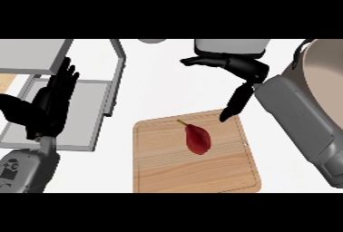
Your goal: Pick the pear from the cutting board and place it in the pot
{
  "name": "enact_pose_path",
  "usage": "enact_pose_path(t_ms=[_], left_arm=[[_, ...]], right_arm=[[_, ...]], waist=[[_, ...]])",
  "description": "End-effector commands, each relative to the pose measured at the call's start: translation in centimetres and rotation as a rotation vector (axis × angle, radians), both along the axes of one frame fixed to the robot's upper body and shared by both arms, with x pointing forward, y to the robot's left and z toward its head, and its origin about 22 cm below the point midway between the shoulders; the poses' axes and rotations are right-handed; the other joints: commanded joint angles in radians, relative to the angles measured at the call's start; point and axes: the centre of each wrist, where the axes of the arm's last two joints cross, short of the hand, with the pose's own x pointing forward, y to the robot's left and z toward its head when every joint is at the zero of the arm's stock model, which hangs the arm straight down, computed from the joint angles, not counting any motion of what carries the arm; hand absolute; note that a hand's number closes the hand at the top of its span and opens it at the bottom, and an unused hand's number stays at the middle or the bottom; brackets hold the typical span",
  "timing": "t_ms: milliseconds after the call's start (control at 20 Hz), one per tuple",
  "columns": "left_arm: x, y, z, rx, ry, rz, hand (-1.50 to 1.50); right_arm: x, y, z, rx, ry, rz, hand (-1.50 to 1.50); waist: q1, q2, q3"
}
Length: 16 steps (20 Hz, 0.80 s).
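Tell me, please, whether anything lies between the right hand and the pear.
Nothing visible does: the right hand hangs by the far right corner of the cutting board, and only bare wood separates its fingers from the pear.

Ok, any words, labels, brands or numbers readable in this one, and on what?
No readable text anywhere.
The light wooden cutting board, the dark red pear and the beige round pot carry no marks.
Small dark mark on the grey left forearm: too blurred to read.
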Motion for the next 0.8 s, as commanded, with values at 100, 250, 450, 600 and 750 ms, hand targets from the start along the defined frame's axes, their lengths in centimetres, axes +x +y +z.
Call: enact_pose_path(t_ms=[100, 250, 450, 600, 750], left_arm=[[-0.2, 0.2, 0.5, -0.002, 0.002, 0.018, 0.0], [-0.7, 1.1, -0.5, 0.006, 0.009, 0.06, 0.0], [-0.6, 1.8, 0.1, 0.006, 0.017, 0.063, 0.0], [-1.7, 0.7, -0.5, -0.006, 0.017, 0.041, 0.0], [-1.5, 1.1, -0.8, -0.013, 0.002, 0.061, 0.0]], right_arm=[[0.1, 3.4, 2.1, -0.345, -0.08, 0.21, -1.5], [-1.7, 6.4, 0.3, -0.469, -0.118, 0.275, -1.5], [-1.4, 7.4, 1.8, -0.591, -0.133, 0.297, -1.5], [-2.4, 8.0, -0.3, -0.613, -0.118, 0.319, -1.5], [-3.6, 8.5, -2.1, -0.579, -0.109, 0.313, -1.5]], waist=[[-0.017, -0.008, -0.001], [-0.035, -0.012, -0.001], [-0.045, -0.013, -0.001], [-0.048, -0.014, -0.001], [-0.055, -0.014, -0.001]])
